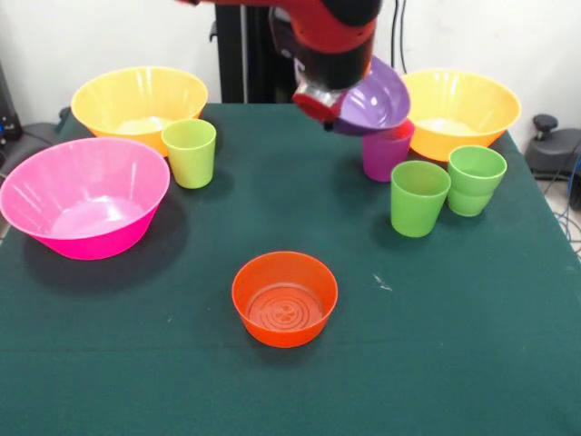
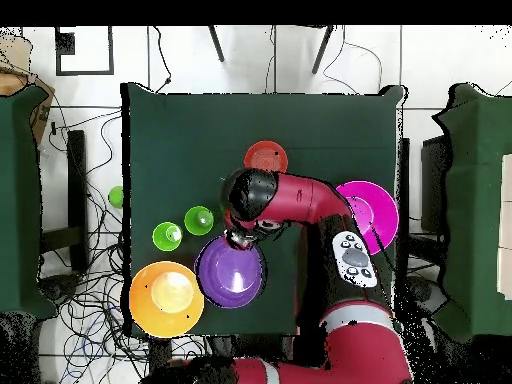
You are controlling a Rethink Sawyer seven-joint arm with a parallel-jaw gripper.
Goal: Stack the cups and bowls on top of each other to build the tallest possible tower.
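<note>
Front view: purple bowl point(image 1: 375, 98) hangs tilted above purple cup point(image 1: 385, 153) (green cups point(image 1: 419, 197) beside).

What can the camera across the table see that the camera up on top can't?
Only the front view shows the yellow-green plastic cup, the translucent purple cup and the second big orange-yellow bowl; from above the arm and the purple bowl hide them. Only the overhead view shows the arm's whole reach. Both show the medium purple bowl tilted and lifted at the gripper, the small orange bowl, the big pink bowl and green cups.
</note>
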